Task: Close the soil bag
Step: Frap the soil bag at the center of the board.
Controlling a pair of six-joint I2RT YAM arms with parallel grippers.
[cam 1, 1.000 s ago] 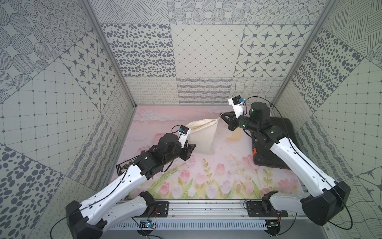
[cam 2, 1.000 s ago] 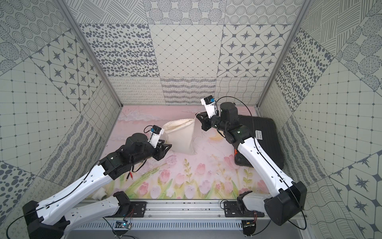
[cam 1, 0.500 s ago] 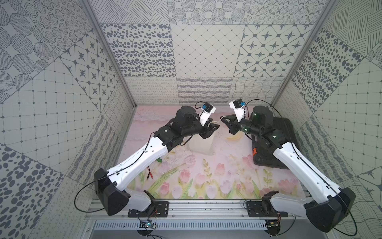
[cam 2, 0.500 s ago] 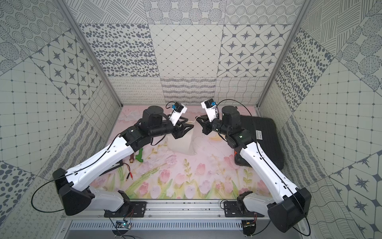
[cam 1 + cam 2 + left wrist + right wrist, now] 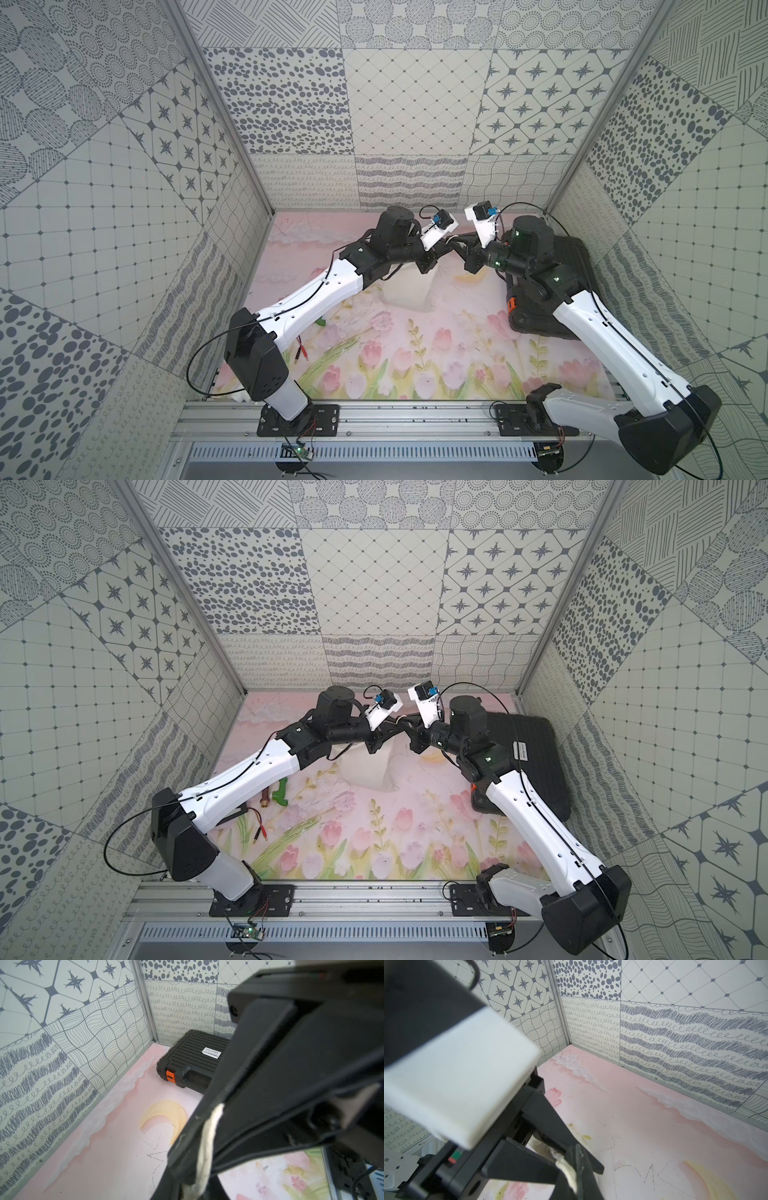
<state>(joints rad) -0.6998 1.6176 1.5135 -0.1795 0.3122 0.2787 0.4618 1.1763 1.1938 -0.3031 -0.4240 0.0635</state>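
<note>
Soil bag point(image 5: 409, 286) on desk point(image 5: 415, 365), mid-depth, mid-width, just below & left of both pincers. L pincer point(image 5: 448, 245) & R pincer point(image 5: 462, 248) each pinch its cord point(image 5: 207, 1136), tips nearly meeting. Stands upright, neck up, long axis vertical.

Robot test cell of a robotics lab. Enclosed on three sides by panels point(image 5: 415, 104) printed with mixed grey patterns, joined at aluminium posts point(image 5: 222, 116). Floored with a printed tulip mat point(image 5: 415, 365). Fitted along the front with an aluminium rail point(image 5: 415, 419) — left arm point(image 5: 316, 291) and right arm point(image 5: 615, 345) bolted to it on black plates point(image 5: 328, 419). Equipped with a camera point(image 5: 440, 219) on each wrist. Wired in the open — bare circuit board point(image 5: 297, 452) hanging below the rail.
</note>
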